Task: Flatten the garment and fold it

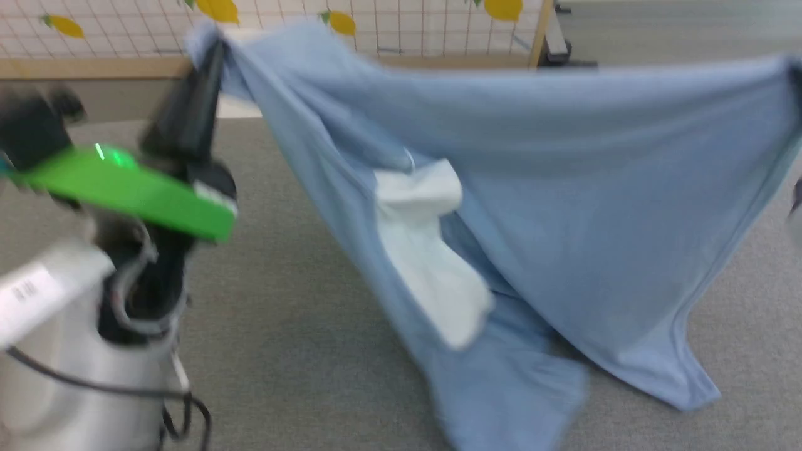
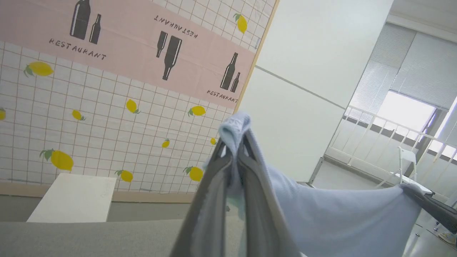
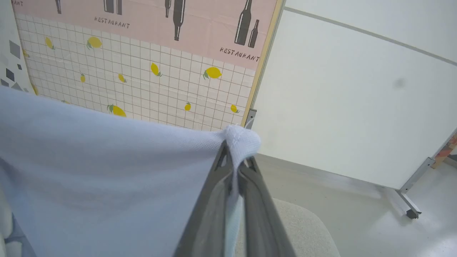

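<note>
The light-blue garment [image 1: 564, 207] hangs spread in the air between my two grippers, its lower part trailing on the grey surface [image 1: 282, 351]. A white part [image 1: 426, 250] of it droops near the middle. My left gripper [image 1: 210, 50] is shut on one upper corner at the top left of the head view. Along its own fingers the left gripper [image 2: 234, 142] pinches a bunched corner of the garment [image 2: 339, 221]. My right gripper [image 3: 235, 151] is shut on the opposite corner of the garment [image 3: 107, 160], which stretches away to the left in that view.
A lemon-patterned partition wall [image 1: 125, 25] with a wooden base stands behind the grey surface. A white box [image 2: 75, 198] sits at its foot. A white panel on wheeled feet [image 3: 357, 107] stands to the right. A white chair [image 2: 403, 167] stands by the window railing.
</note>
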You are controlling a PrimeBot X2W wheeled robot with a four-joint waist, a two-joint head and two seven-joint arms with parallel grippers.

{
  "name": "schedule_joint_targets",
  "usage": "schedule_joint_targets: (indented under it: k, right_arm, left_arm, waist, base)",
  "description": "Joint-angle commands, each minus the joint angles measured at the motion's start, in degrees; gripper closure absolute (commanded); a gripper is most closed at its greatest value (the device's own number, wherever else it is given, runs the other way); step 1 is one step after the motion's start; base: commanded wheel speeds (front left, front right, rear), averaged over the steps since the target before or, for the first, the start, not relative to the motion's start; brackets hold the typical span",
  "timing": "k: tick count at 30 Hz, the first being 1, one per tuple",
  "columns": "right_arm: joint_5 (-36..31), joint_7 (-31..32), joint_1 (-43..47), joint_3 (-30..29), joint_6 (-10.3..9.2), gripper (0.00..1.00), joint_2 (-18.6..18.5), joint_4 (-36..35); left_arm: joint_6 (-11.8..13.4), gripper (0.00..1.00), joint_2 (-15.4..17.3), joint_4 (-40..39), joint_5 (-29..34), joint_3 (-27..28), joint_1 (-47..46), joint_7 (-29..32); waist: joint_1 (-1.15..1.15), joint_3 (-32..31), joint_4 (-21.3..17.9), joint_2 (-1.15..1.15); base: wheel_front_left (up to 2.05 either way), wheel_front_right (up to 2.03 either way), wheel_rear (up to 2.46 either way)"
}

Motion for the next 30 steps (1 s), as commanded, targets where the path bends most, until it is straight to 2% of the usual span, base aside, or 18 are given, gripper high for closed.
schedule_joint_targets:
  k: [1, 4, 9, 15, 21, 26, 30]
  right_arm:
    - [-0.2, 1.3, -3.3, 0.6, -0.09, 1.00, -0.9, 0.3]
    - [0.1, 4.1, -11.2, 2.1, -0.09, 1.00, -3.3, 2.2]
    - [-0.4, 6.1, -24.8, 4.8, -0.09, 1.00, -4.5, 7.7]
    - [-4.6, 4.0, -40.9, 6.0, -0.09, 1.00, -2.4, 17.2]
    - [-11.6, -2.0, -54.3, 4.0, -0.09, 1.00, 1.5, 24.7]
    - [-16.7, -9.8, -62.2, 1.4, -0.09, 1.00, 4.9, 29.4]
    - [-17.4, -14.4, -62.0, 2.0, -0.09, 1.00, 6.5, 32.6]
  left_arm:
    - [-0.2, 1.00, 0.7, 0.7, -0.2, 0.5, -3.8, 0.5]
    - [0.0, 1.00, 1.2, 2.9, 0.2, 1.0, -12.3, 1.6]
    - [1.3, 1.00, 1.1, 8.1, 0.2, 2.1, -26.3, 3.0]
    - [2.4, 1.00, 1.6, 17.3, 2.8, 2.8, -44.1, 2.2]
    - [3.4, 1.00, 1.2, 25.2, 5.3, 4.1, -58.8, -2.5]
    - [0.9, 1.00, 1.0, 30.9, 6.6, 4.8, -67.0, -9.6]
    - [-2.2, 1.00, 1.1, 35.1, 6.0, 4.9, -66.3, -12.8]
  waist:
    - [0.00, 3.0, -1.4, 0.00]
    - [0.00, 6.4, -2.2, 0.00]
    - [0.00, 13.2, -3.4, 0.00]
    - [0.00, 21.8, -4.4, 0.00]
    - [0.00, 28.4, -5.0, 0.00]
    - [0.00, 30.7, -4.8, 0.00]
    - [0.00, 30.5, -3.9, 0.00]
  base:
    - [0.00, 0.00, 0.00]
    - [0.00, 0.00, 0.00]
    - [0.00, 0.00, 0.00]
    - [0.00, 0.00, 0.00]
    - [0.00, 0.00, 0.00]
    - [0.00, 0.00, 0.00]
    - [0.00, 0.00, 0.00]
